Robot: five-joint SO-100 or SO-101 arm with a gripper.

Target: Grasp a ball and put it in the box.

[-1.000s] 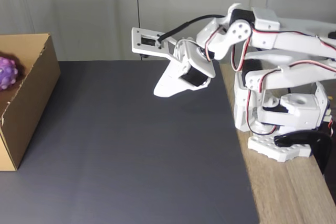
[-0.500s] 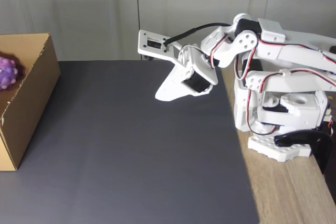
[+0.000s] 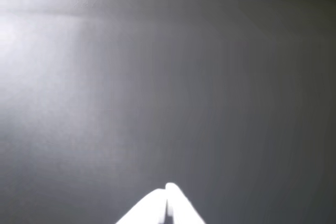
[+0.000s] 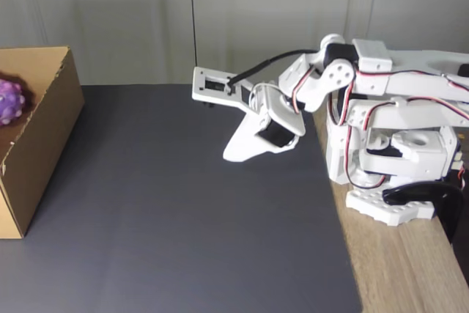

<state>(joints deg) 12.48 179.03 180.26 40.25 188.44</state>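
The knobbly purple ball (image 4: pixel 10 101) lies inside the brown cardboard box (image 4: pixel 40 133) at the left edge of the fixed view. My white gripper (image 4: pixel 229 156) hangs shut and empty over the dark mat, far to the right of the box, its tip pointing down and left. In the wrist view the shut fingertips (image 3: pixel 167 195) come in at the bottom edge above bare grey mat.
A dark grey mat (image 4: pixel 176 218) covers the table. The arm's base (image 4: pixel 396 174) stands on a wooden strip (image 4: pixel 410 269) at the right. A grey wall runs behind.
The gripper has drawn back to the right and sunk a little toward the mat as the arm folds. The ball stays in the box.
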